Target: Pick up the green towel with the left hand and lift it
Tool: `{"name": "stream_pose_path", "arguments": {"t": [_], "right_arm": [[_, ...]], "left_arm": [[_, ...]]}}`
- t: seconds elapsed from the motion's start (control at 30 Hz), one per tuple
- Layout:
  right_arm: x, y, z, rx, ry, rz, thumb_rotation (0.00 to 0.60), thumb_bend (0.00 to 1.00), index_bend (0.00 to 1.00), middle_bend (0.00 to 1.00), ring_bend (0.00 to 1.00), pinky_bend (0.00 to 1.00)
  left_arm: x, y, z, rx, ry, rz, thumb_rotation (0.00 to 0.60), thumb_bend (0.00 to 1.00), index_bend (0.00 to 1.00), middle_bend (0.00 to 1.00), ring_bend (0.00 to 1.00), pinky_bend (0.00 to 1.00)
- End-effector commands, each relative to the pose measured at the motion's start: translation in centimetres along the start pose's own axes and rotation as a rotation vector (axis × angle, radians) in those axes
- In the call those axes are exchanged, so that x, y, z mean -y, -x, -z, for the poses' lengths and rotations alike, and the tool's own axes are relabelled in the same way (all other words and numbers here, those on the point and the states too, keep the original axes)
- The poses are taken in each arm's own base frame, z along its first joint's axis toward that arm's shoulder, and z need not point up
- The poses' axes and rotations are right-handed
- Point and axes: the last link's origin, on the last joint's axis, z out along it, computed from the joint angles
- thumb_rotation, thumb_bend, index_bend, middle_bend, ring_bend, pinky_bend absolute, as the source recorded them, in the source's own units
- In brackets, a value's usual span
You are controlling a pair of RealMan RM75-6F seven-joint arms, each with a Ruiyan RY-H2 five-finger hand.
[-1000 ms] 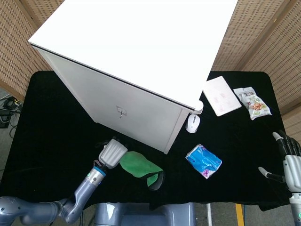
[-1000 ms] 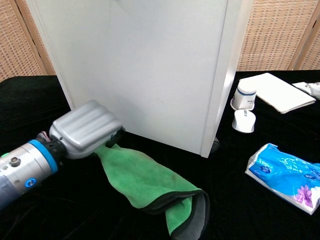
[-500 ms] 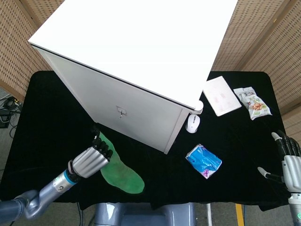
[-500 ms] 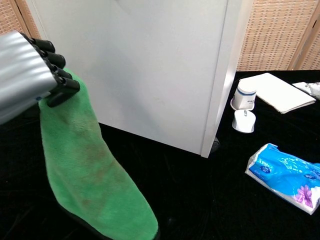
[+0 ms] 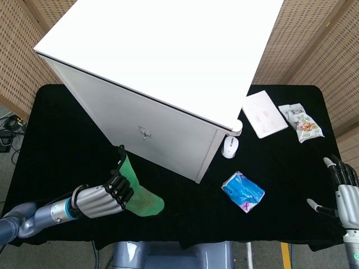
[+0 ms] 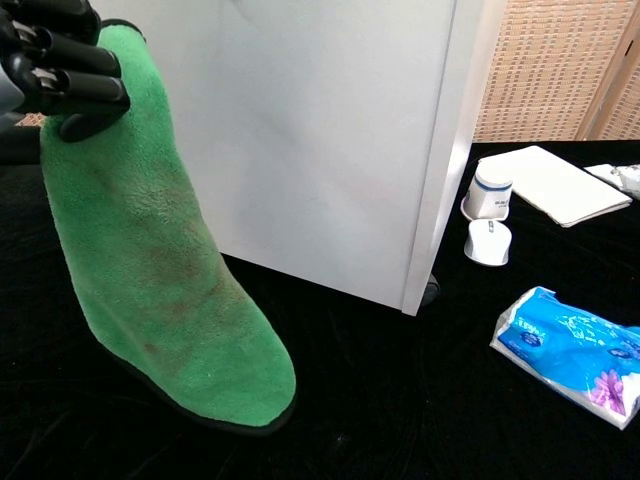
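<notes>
Now your left hand (image 5: 104,199) holds the green towel (image 6: 160,270) higher than a second ago, when the cloth still lay crumpled on the black table (image 5: 67,140); its fingers (image 6: 70,65) are clamped on the upper edge and the towel hangs free before the white cabinet (image 5: 168,73). By this evidence the lift is still under way. Your right hand (image 5: 343,188) hovers over the table's right edge, fingers apart, holding nothing.
</notes>
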Motion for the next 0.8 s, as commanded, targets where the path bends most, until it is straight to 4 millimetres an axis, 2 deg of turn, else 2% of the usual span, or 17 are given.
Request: {"name": "stream_pose_path", "arguments": {"t": [0.03,0.27,0.47,0.8], "right_arm": [[0.0,0.0,0.0,-0.001,-0.001,0.0,0.6,0.12,0.0,0.0,0.0,0.0],[-0.1,-0.2,0.0,-0.004,0.003,-0.007,0.6,0.11,0.0,0.0,0.0,0.0],[-0.1,-0.2,0.0,-0.004,0.001,-0.007,0.6,0.12,0.0,0.0,0.0,0.0],[-0.1,-0.1,0.0,-0.002,0.001,-0.007,0.6,0.12,0.0,0.0,0.0,0.0]], "left_arm": [[0.3,-0.3,-1.3,-0.026,0.02,-0.022,0.6,0.45,0.79,0.81,0.67,0.6],[1.1,-1.0,-3.7,-0.05,0.017,-0.046,0.6,0.45,0.79,0.81,0.67,0.6],[1.5,-1.6,-4.9,-0.064,0.018,-0.064,0.6,0.45,0.79,0.81,0.67,0.6],[1.1,-0.6,-6.9,-0.034,0.0,-0.042,0.6,0.45,0.79,0.81,0.67,0.6]]}}
